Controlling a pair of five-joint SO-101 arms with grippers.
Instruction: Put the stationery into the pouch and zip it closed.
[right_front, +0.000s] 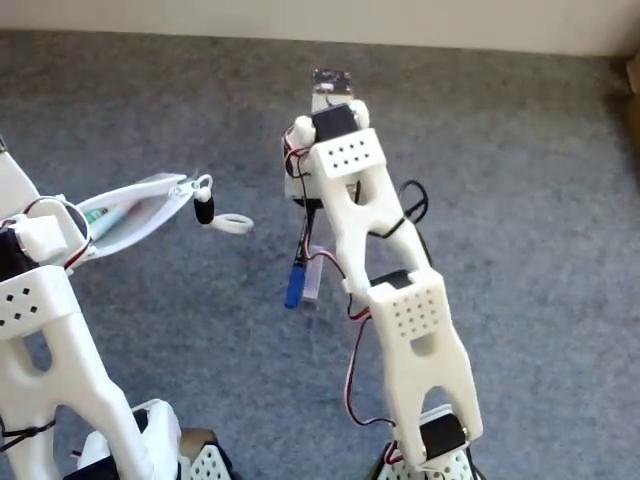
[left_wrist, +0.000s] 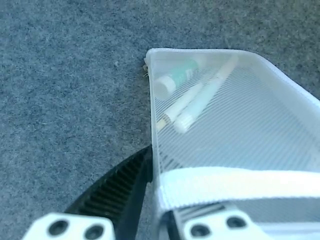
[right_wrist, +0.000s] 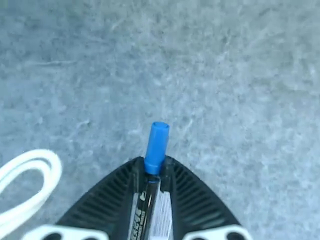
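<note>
Right wrist view puts the right pincer (right_wrist: 154, 162) closest, its black jaws closed on a pen (right_wrist: 157, 142) whose blue cap sticks out past the tips over the grey counter (right_wrist: 240, 75). A white loop (right_wrist: 36, 156) hangs in the air just beside the pincer. In the high view the pen hangs cap-down beneath the right arm, its long axis steep and only slightly tilted. The pouch (right_front: 130, 215) lies off to that arm's left, past the loop and the dark zipper pull (right_front: 204, 209). The pouch's long axis points toward the pen, and its zip edge looks parted, so the pen likely has to travel left and be laid flatter to slide in along that length. The right arm alone carries the pen. The left pincer (left_wrist: 155, 200) is clamped on the pouch's near edge, one black jaw outside the mesh, holding it up off the counter. Through the translucent wall, at the far closed end, sit a green-and-white tube (left_wrist: 175, 80) and two white pens (left_wrist: 200, 102), side by side and touching.
</note>
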